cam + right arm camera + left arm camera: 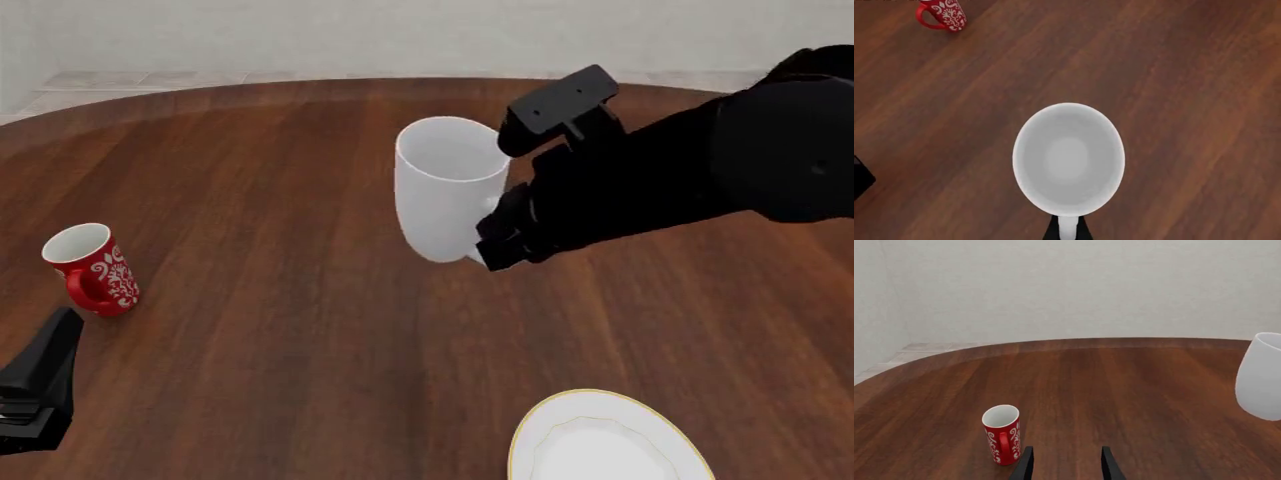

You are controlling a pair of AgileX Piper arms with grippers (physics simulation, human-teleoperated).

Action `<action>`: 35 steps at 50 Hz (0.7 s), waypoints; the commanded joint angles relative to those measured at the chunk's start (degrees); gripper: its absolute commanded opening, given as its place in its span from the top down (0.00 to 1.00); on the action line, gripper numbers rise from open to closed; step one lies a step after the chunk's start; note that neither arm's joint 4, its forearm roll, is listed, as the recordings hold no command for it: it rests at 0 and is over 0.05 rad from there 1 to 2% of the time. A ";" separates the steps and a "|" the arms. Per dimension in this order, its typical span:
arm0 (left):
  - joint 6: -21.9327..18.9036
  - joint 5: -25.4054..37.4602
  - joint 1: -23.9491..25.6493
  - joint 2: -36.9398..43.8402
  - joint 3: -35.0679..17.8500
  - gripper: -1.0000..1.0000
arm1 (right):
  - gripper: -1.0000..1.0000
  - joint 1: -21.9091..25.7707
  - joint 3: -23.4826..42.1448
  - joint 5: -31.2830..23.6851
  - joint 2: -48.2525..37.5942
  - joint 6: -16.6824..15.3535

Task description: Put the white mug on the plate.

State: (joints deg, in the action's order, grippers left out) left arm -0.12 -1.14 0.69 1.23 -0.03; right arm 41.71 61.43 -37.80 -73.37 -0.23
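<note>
The right gripper (1066, 231) pinches the white mug (447, 190) by its handle, apparently lifted off the tabletop (267, 330), well short of the plate (607, 445). Glossy, rigid ceramic may swing on that thin hold. The left gripper (1066, 465) fingers gape, empty

plate (603, 440) cut by btm edge | white mug (449, 190) handle partly hidden by right gripper (667, 170)
</note>
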 commanded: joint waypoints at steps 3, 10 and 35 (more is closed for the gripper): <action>-0.09 0.60 0.33 -0.70 0.00 0.00 | 1.00 -0.41 -2.84 -0.70 5.30 0.78; -0.11 0.73 0.34 -0.89 0.00 0.00 | 1.00 -0.57 -5.97 -0.37 7.92 1.00; -0.10 0.58 0.33 -0.74 0.00 0.00 | 1.00 -1.16 -12.57 -3.49 17.09 0.84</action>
State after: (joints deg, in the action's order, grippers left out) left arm -0.11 -0.86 0.79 0.92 0.00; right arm 40.95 51.27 -39.89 -60.61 0.49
